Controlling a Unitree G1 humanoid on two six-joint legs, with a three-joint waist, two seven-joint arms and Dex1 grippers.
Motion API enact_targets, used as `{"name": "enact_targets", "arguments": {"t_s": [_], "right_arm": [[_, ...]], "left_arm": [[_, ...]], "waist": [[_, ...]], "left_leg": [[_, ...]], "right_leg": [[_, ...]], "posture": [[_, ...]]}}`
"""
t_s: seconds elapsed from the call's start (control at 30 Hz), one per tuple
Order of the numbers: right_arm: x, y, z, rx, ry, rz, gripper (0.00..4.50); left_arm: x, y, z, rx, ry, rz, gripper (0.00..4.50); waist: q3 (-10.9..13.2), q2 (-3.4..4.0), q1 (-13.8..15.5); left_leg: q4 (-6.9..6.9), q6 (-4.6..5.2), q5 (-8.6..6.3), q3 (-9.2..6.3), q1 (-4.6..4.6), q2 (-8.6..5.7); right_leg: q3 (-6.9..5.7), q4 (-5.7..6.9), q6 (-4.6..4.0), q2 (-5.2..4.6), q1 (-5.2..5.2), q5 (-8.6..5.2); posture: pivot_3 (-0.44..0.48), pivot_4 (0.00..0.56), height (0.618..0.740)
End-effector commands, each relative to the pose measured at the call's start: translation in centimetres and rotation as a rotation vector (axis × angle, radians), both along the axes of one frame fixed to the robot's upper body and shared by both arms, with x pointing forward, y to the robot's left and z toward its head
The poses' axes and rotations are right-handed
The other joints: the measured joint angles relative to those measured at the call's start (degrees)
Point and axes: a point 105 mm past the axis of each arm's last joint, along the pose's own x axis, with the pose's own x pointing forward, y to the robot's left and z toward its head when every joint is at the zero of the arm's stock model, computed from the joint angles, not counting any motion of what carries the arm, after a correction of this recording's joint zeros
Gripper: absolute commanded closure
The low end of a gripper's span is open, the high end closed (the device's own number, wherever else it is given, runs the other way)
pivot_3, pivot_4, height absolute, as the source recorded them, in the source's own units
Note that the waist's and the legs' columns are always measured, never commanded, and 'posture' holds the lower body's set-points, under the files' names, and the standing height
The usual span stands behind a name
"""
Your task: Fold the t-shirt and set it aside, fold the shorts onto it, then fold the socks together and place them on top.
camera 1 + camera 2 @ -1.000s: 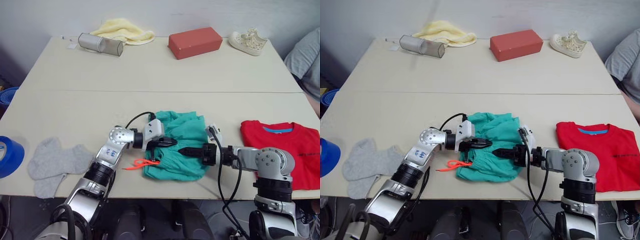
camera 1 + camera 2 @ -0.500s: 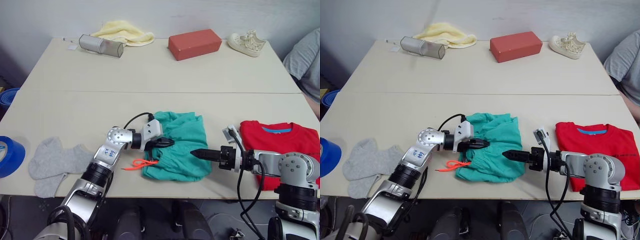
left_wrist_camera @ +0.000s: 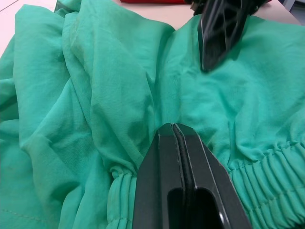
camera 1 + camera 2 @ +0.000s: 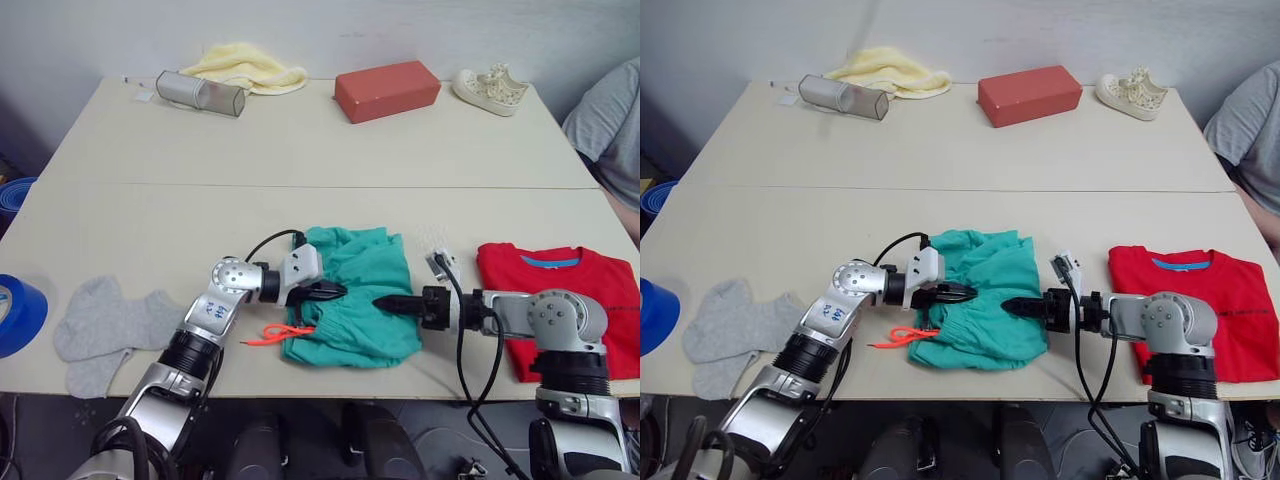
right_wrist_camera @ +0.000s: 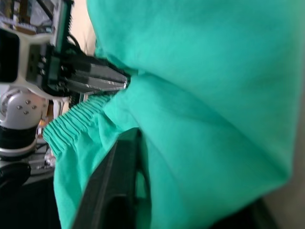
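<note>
Teal shorts (image 4: 352,297): bunched at the tabletop's (image 4: 300,150) near edge, between both tools. Left tool (image 4: 334,291): fingers pressed together, resting on the waistband. Right tool (image 4: 385,301): partly open, tip touching the fabric. Red t-shirt (image 4: 570,290): folded, right. Grey socks (image 4: 105,328): left.

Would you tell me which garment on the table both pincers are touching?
The green shorts, at the front edge between the grey socks and the red t-shirt.
</note>
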Motion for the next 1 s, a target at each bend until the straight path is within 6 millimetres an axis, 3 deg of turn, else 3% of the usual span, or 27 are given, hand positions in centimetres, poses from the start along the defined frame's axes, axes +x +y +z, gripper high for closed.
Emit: {"name": "enact_targets", "arguments": {"t_s": [0.03, 0.1, 0.23, 0.33, 0.53, 0.67, 0.73, 0.8, 1.0], "right_arm": [[0.0, -0.2, -0.6, -0.010, 0.011, -0.015, 4.40], [-0.1, -0.6, 0.0, 0.005, -0.003, -0.020, 4.46], [-0.4, -1.5, 2.8, 0.093, -0.063, -0.042, 4.46], [-0.2, -2.2, 4.6, 0.154, -0.118, -0.097, 4.46], [0.3, -6.7, 12.6, 0.339, -0.429, -0.324, 4.46], [-0.9, -9.1, 17.6, 0.417, -0.604, -0.449, 4.46], [-2.1, -12.0, 21.4, 0.454, -0.707, -0.586, 4.46], [-3.7, -15.3, 24.9, 0.468, -0.802, -0.742, 4.50], [-6.8, -19.3, 28.9, 0.530, -0.940, -0.974, 4.50]], "left_arm": [[-0.1, 0.5, -0.5, 0.028, 0.004, 0.006, 4.50], [0.1, 0.7, 0.0, 0.014, -0.012, 0.006, 4.50], [-0.7, 0.5, 5.1, -0.224, -0.032, -0.097, 4.50], [-0.9, 1.2, 6.2, -0.245, -0.037, -0.098, 4.50], [-1.6, 2.6, 10.4, -0.443, -0.075, -0.123, 4.50], [-1.9, 3.0, 9.8, -0.432, -0.082, -0.108, 4.50], [-2.7, 3.0, 9.1, -0.421, -0.043, -0.145, 4.50], [-3.2, 2.9, 8.5, -0.401, -0.036, -0.173, 4.11], [-3.8, 3.2, 8.4, -0.432, 0.028, -0.195, 2.43]], "waist": [[-0.1, -0.16, 0.0], [-0.1, -0.18, 0.1], [0.0, -0.02, 0.3], [0.1, 0.07, 0.4], [0.2, 0.31, 0.3], [0.2, 0.33, 0.4], [0.3, 0.43, 0.4], [0.7, 0.89, 0.4], [0.7, 0.69, 0.2]], "left_leg": [[0.02, 0.00, 0.00, 0.00, 0.02, 0.00], [0.07, 0.00, 0.00, -0.01, 0.06, 0.00], [0.04, 0.00, 0.00, -0.03, -0.07, -0.02], [0.06, -0.06, 0.06, -0.02, -0.56, -0.04], [0.21, -0.02, 0.11, -0.05, -0.81, -0.10], [0.19, 0.05, 0.12, -0.06, -0.79, -0.14], [0.15, 0.06, 0.12, -0.06, -0.79, -0.17], [0.18, 0.11, 0.15, 0.00, -0.85, -0.29], [0.24, 0.21, 0.26, -0.02, -0.86, -0.43]], "right_leg": [[-0.01, 0.00, 0.00, -0.01, 0.01, 0.00], [-0.01, 0.00, 0.00, -0.03, 0.08, 0.01], [-0.01, -0.01, -0.01, -0.10, -0.01, 0.01], [0.00, 0.09, 0.00, -0.11, -0.52, 0.01], [-0.06, 0.09, 0.11, -0.06, -0.65, 0.07], [-0.03, 0.02, 0.17, -0.06, -0.59, 0.11], [-0.03, -0.01, 0.17, 0.02, -0.59, 0.11], [-0.01, -0.03, 0.21, 0.06, -0.62, 0.12], [0.09, -0.25, 0.54, 0.11, -0.48, 0.23]], "posture": [[0.000, 0.150, 0.740], [0.000, 0.150, 0.740], [0.000, 0.150, 0.740], [0.000, 0.150, 0.740], [0.000, 0.150, 0.740], [0.000, 0.150, 0.740], [0.000, 0.150, 0.740], [0.000, 0.150, 0.740], [0.000, 0.150, 0.740]]}}
